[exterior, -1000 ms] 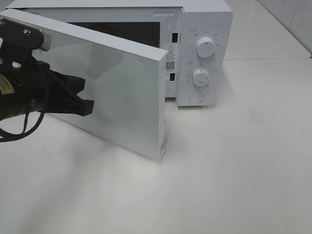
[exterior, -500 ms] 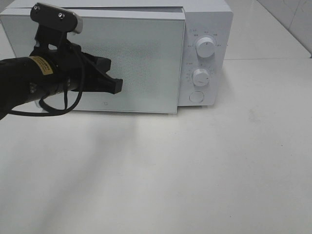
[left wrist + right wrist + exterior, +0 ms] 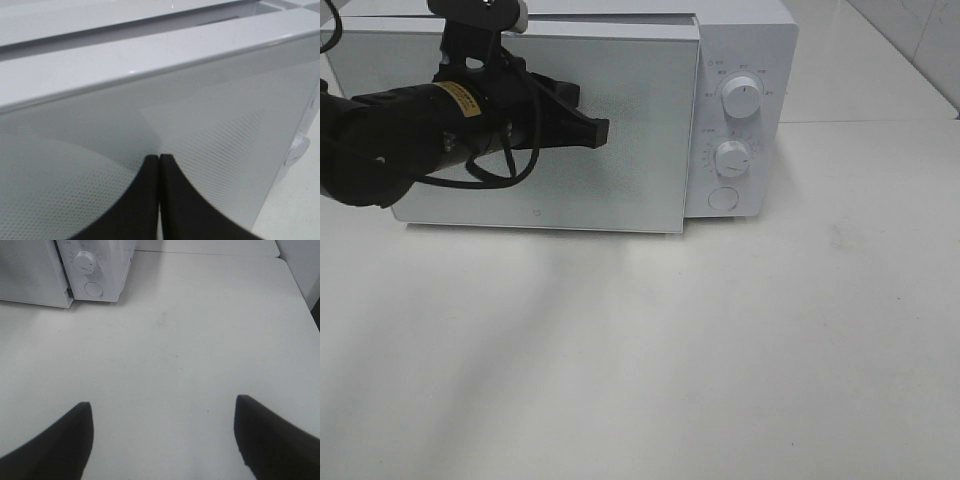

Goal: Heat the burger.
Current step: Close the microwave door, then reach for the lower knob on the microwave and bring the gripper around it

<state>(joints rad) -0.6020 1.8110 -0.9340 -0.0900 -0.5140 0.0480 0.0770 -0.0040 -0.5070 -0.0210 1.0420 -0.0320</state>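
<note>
The burger shows in none of your views. The microwave [image 3: 740, 60] stands at the back of the table [image 3: 720, 350] with its door [image 3: 620, 190] nearly shut, still slightly off the body. The dotted glass is too pale to see through, so you cannot tell from here where the burger is or how it looks.

Your left gripper [image 3: 598, 130] has its jaws pressed together with nothing between them. In the left wrist view the two black fingers [image 3: 145, 200] meet along one thin seam, and the gripper [image 3: 159, 158] points straight at the door [image 3: 210, 130]. From above, the tip sits over the upper middle of the door front and the dark arm reaches in from the left. The tip looks to be right at the glass, but you cannot tell whether it touches.

Your right gripper [image 3: 163, 402] is out of the high camera's sight. Its own wrist view shows the jaws standing wide apart, one finger [image 3: 65, 440] at each side, with nothing held. Only bare white table [image 3: 170, 355] lies between them. The microwave [image 3: 112, 270] is well away from this gripper, showing its lower knob [image 3: 85, 261] and round button [image 3: 93, 289].

On the control panel to the right of the door you can see an upper knob [image 3: 741, 97], the lower knob [image 3: 731, 158] beneath it and the round button [image 3: 722, 198] at the bottom.
</note>
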